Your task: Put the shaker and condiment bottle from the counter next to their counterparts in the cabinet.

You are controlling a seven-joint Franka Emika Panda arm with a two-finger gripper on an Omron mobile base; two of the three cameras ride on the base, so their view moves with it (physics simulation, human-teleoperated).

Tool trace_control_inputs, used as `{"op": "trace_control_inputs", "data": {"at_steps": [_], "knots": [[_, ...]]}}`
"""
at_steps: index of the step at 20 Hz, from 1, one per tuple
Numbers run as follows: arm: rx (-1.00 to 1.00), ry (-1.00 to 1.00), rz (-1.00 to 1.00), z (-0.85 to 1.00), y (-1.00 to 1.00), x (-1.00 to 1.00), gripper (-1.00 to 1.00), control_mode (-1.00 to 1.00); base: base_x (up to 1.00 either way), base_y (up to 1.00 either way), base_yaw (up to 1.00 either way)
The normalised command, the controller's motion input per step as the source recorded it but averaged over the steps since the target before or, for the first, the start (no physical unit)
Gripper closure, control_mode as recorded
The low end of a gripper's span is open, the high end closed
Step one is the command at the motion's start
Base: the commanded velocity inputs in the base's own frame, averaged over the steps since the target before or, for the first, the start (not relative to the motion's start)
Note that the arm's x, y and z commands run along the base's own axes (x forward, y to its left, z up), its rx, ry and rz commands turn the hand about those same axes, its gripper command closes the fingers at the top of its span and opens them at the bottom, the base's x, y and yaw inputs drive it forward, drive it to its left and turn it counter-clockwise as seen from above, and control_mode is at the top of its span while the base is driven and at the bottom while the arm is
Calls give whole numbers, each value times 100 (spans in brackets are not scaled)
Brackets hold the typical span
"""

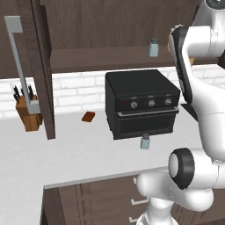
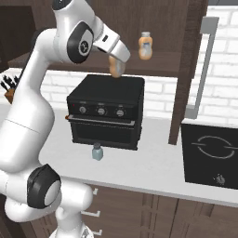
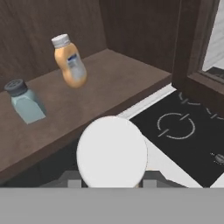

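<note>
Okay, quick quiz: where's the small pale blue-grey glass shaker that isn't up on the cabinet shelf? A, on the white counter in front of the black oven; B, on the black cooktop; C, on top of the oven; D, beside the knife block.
A: the small pale blue-grey glass shaker stands on the white counter just before the black oven.

2 base views flank the oven, sharing it; hand view looks down, seemingly close, onto the cabinet shelf.

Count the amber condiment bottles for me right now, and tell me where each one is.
2. One amber bottle stands on the cabinet shelf; the other bottle is held in the pincer above the black oven.
</note>
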Motion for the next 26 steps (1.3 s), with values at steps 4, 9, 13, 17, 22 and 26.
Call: {"op": "trace_control_inputs", "data": {"at_steps": [4, 9, 13, 17, 22, 26], "knots": [[-3, -1, 0, 0, -6, 38, 100, -100, 0, 0, 0], [-9, 0, 1, -10, 0, 30, 100, -100, 0, 0, 0], [-2, 0, 1, 0, 0, 24, 100, -100, 0, 0, 0], [0, 0, 0, 0, -6, 26, 100, -100, 0, 0, 0], [0, 0, 0, 0, -14, 24, 100, -100, 0, 0, 0], [0, 0, 0, 0, -22, 25, 100, -100, 0, 0, 0]]}}
